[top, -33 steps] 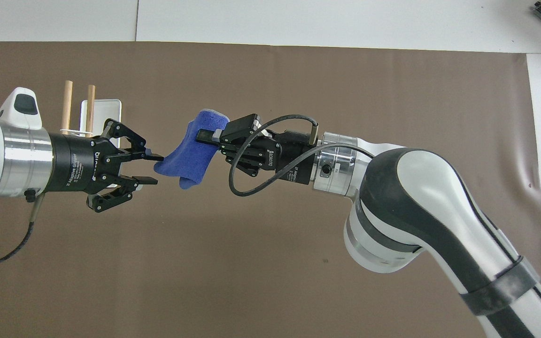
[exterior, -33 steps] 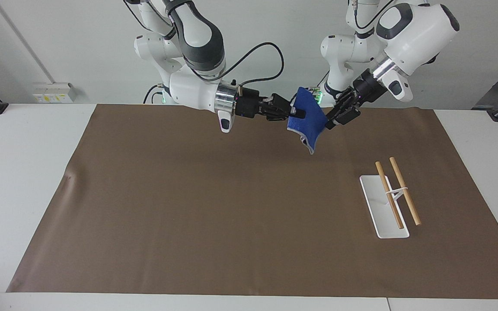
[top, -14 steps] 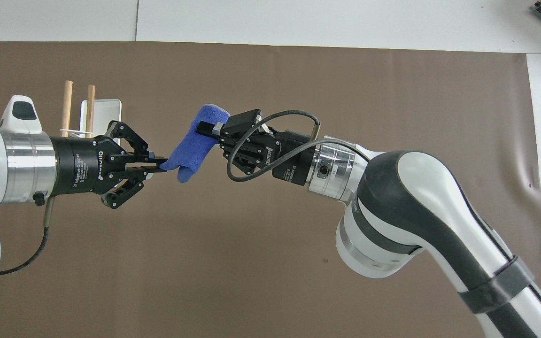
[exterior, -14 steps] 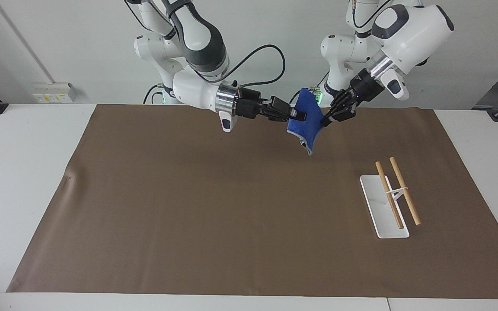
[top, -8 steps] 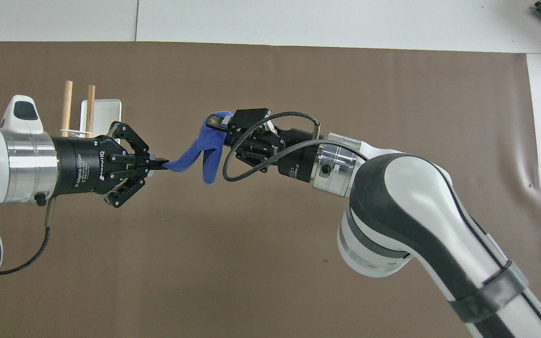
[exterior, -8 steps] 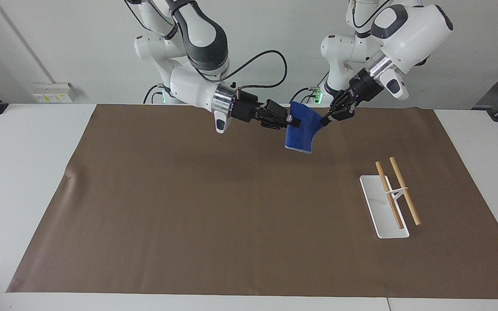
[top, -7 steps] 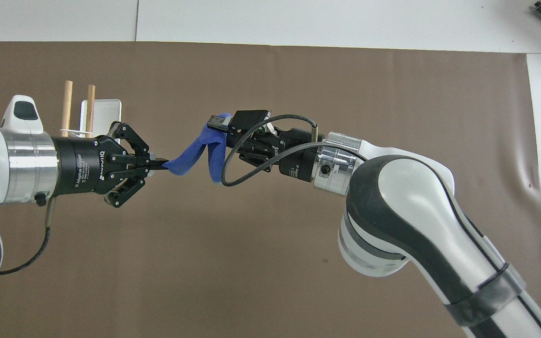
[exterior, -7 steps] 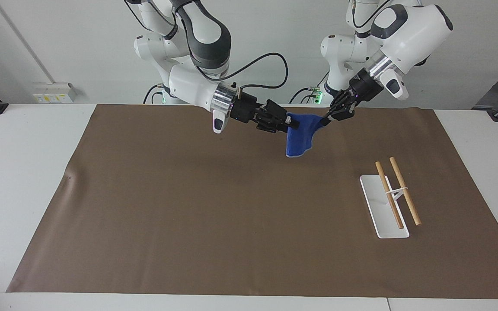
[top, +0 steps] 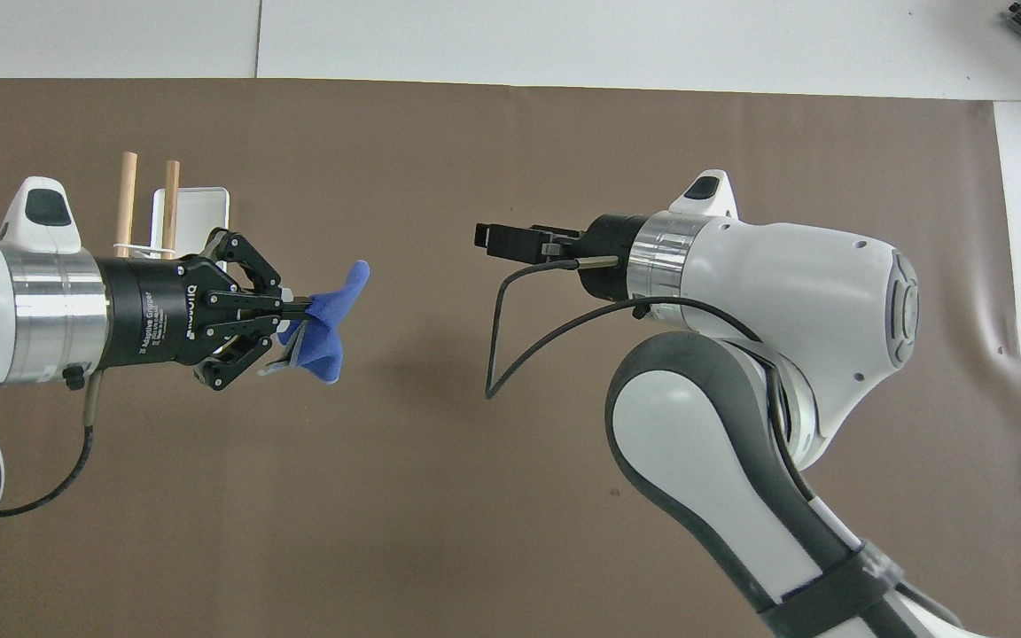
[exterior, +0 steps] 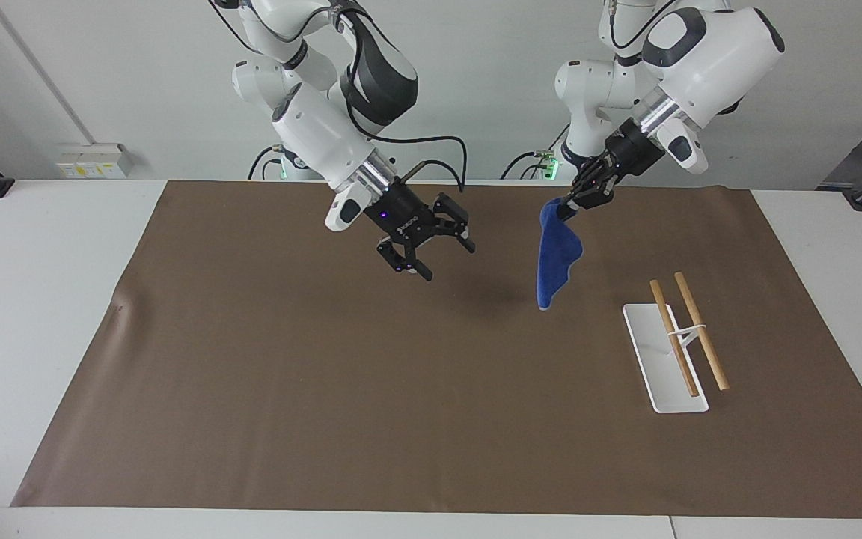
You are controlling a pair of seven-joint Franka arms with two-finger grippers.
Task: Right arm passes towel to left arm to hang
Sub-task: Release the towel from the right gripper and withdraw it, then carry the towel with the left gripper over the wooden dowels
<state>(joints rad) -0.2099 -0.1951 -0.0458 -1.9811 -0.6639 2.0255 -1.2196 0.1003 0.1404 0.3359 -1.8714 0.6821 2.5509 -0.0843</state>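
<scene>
The towel [exterior: 557, 252] is hanging in the air from one pinched corner, its blue cloth drooping in loose folds over the brown mat [exterior: 326, 389], above the stretch of mat that lies nearer to the robots than the rack [exterior: 664, 367] and a little toward the right arm's end of the table from it. The left gripper [exterior: 567, 210] is gripping that top corner with its fingers pressed together on the cloth, and nothing else is touching the towel; in the overhead view the cloth [top: 326, 319] is bunching just off the tips of the same gripper [top: 296, 310]. The left arm [exterior: 689, 56] is reaching down from its base toward the mat at a slant. The right gripper [exterior: 442, 256] is hanging over the mat well apart from the towel, toward the right arm's end of the table from the rack, with its fingers spread wide and holding nothing; in the overhead view it [top: 494, 239] is pointing toward the towel across a bare gap of mat. The right arm [exterior: 326, 131] is bending down to it from above. The rack, a white tray with two wooden rods [exterior: 689, 329] raised over it, is sitting on the mat at the left arm's end.
</scene>
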